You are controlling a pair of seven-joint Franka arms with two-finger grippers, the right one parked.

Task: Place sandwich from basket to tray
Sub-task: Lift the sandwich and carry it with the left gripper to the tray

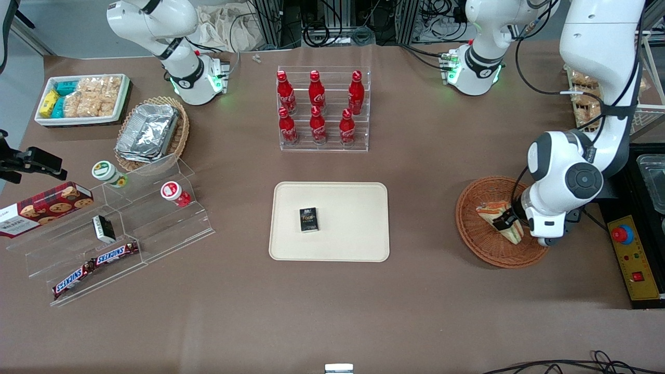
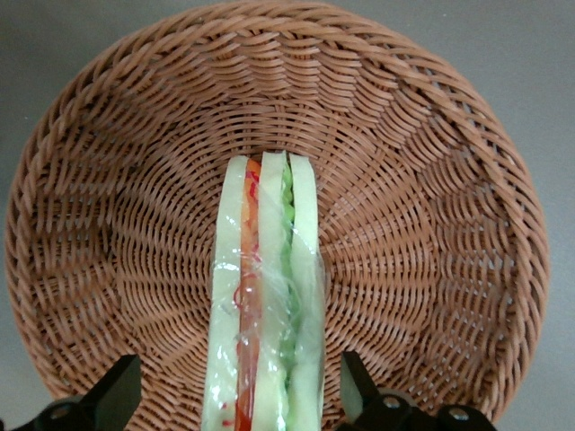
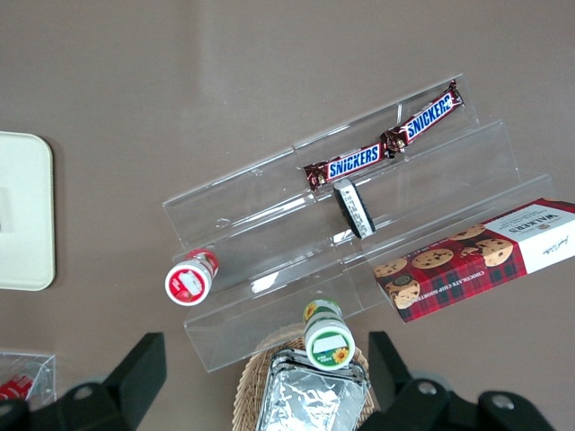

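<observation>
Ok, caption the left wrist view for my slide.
Open gripper straddling the upright wrapped sandwich in the wicker basket.

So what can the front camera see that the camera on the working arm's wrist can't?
Only the front view shows the tray with a small dark box on it, the cola bottles and the Snickers bars.

Only the wrist view shows the sandwich's layers edge-on, orange and green between white bread, with the gripper open, one finger on each side and not touching.

Both show the sandwich in the basket with the gripper down over it.
</observation>
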